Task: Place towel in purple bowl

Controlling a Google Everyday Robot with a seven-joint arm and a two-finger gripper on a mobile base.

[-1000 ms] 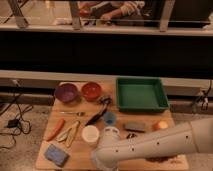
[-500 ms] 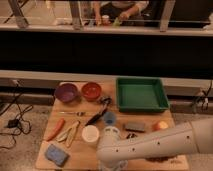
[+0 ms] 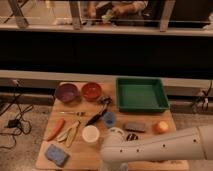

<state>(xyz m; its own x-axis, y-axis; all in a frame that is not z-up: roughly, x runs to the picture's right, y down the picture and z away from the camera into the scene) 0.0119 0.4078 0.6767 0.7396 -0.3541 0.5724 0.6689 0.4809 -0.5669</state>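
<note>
Grey-blue and limp, lying flat on the wooden worktop (image 3: 80, 150) as the towel (image 3: 116, 132), at the near left corner, well clear of the white arm (image 3: 160, 147). Reaching in from the right along the near edge, holding the gripper (image 3: 119, 166) at the bottom of the view; clamping anything or not, impossible to tell. Sitting well apart at the far left as the purple bowl (image 3: 66, 92), beside the red-orange bowl (image 3: 91, 91).

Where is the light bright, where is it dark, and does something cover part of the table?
Camera view: warm, even light on the wooden table; the band behind it is nearly black, with brighter patches above. The white arm covers the table's near edge; the tool at its end, near the bottom edge, is hidden.
</note>
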